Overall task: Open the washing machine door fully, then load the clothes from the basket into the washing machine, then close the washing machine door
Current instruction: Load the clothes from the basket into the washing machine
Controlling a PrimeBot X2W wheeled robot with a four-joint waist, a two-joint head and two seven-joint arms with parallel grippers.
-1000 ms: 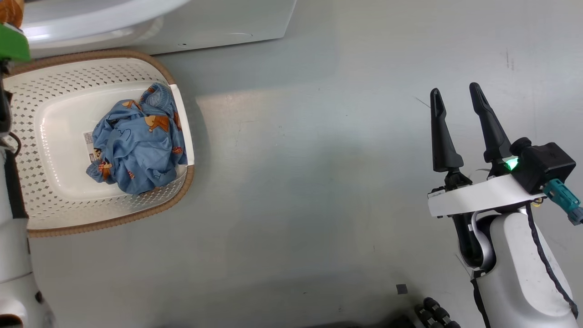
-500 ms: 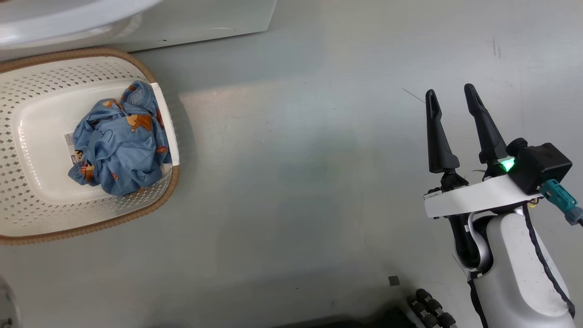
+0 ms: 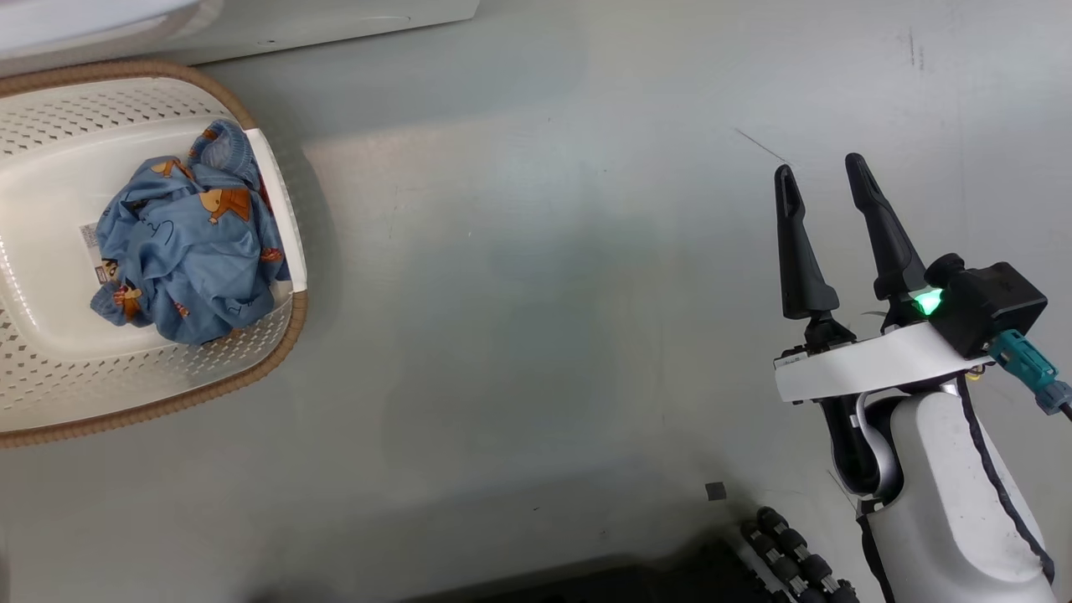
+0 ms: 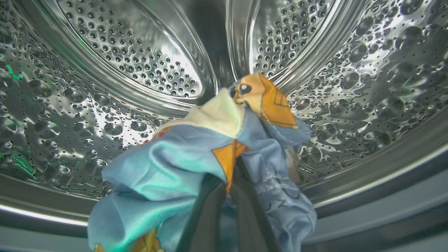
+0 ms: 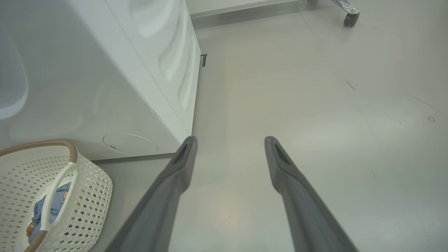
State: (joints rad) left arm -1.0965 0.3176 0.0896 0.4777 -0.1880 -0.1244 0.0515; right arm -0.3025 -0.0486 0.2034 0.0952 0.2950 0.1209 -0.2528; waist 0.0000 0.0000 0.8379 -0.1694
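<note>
**One garment pinched in the drum, more clothes in the basket**

The white washing machine (image 5: pixel 105 87) stands on a grey floor (image 3: pixel 536 335), with the basket (image 3: pixel 295 314) just beside its front. Inside the steel drum (image 4: pixel 140 52), the left tool (image 4: pixel 227 190) is pressed together, pinching a light-blue garment (image 4: pixel 168 164). A bunched heap of clothes (image 3: pixel 184 260) lies against one end wall of the basket. The right tool (image 3: pixel 819 166) hangs spread over the floor, well apart from the basket. A caster wheel (image 5: pixel 351 19) stands far off, and a small dark square (image 3: pixel 714 491) lies on the floor.
</note>
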